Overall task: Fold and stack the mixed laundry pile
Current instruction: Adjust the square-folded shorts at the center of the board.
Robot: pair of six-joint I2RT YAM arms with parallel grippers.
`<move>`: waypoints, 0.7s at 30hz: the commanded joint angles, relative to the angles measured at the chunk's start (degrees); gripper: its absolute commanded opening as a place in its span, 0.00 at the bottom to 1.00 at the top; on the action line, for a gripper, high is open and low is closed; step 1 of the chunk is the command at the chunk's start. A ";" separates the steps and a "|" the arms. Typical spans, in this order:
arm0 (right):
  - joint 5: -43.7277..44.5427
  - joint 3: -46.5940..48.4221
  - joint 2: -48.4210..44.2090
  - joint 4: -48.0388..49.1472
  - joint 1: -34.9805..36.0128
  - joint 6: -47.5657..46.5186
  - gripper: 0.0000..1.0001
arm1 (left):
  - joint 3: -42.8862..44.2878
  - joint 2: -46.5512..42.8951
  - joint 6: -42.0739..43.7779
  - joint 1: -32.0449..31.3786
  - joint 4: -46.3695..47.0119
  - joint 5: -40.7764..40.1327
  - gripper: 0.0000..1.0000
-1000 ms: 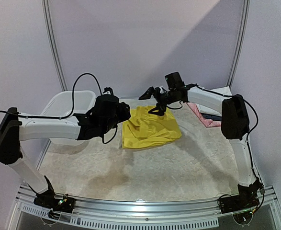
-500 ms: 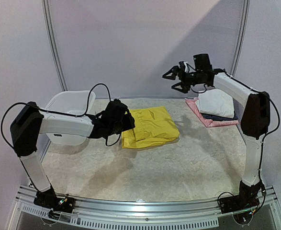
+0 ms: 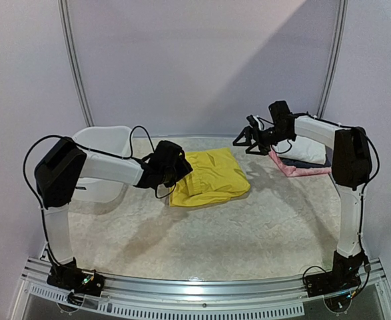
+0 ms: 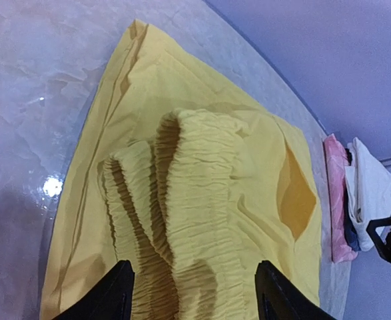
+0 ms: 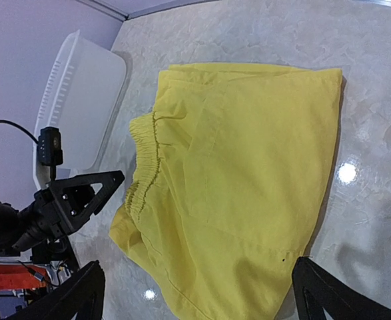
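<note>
Left gripper (image 3: 180, 167) released, fingers spread over the bunched waistband at the 9 o'clock edge of the yellow shorts (image 3: 212, 177), folded mid-table. Right gripper (image 3: 245, 140) wide apart, gripping nothing, at 1 o'clock. White folded cloth (image 3: 303, 148) on pink cloth (image 3: 294, 168) at 2 o'clock, arm partly covering. White basket (image 3: 105, 141) at 10 o'clock, part hidden.

Robot test cell in a lab

Two white-and-black arms, the left arm (image 3: 108, 167) and the right arm (image 3: 345, 157), are bolted to a slotted metal rail (image 3: 202, 285) along the near edge of a marble-patterned counter (image 3: 248, 227), and a bare black cable (image 5: 8, 123) runs along the left one. Plain pale walls (image 3: 202, 60) framed by thin metal poles (image 3: 74, 60) close the counter in on three sides. Yellow shorts (image 3: 212, 175) lie on it, with a white plastic basket (image 3: 102, 143) at the far left.
</note>
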 commanded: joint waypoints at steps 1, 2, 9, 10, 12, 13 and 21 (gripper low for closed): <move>0.49 2.21 1.82 -4.06 1.11 -6.54 0.99 | 0.89 2.65 -5.06 1.70 -2.31 1.17 0.64; 0.74 1.88 2.31 -4.63 1.30 -7.67 0.99 | 1.36 2.88 -5.16 1.82 -3.65 1.20 0.64; -2.83 -0.22 4.05 -4.12 1.77 -9.47 0.97 | 4.11 7.37 -5.96 3.57 -4.61 6.15 0.65; -3.26 -0.20 4.15 -3.84 1.79 -9.18 0.96 | 4.39 8.08 -6.16 3.77 -4.04 6.93 0.65; -3.88 0.05 4.65 -3.64 1.74 -8.65 0.95 | 4.75 9.51 -6.63 4.04 -2.91 8.27 0.64; -4.18 0.09 4.83 -3.43 1.76 -8.30 0.95 | 4.88 9.97 -6.85 4.21 -2.37 8.98 0.64; -4.89 -0.29 7.38 -3.89 2.86 -8.00 0.94 | 5.20 11.01 -6.22 4.43 1.29 10.95 0.60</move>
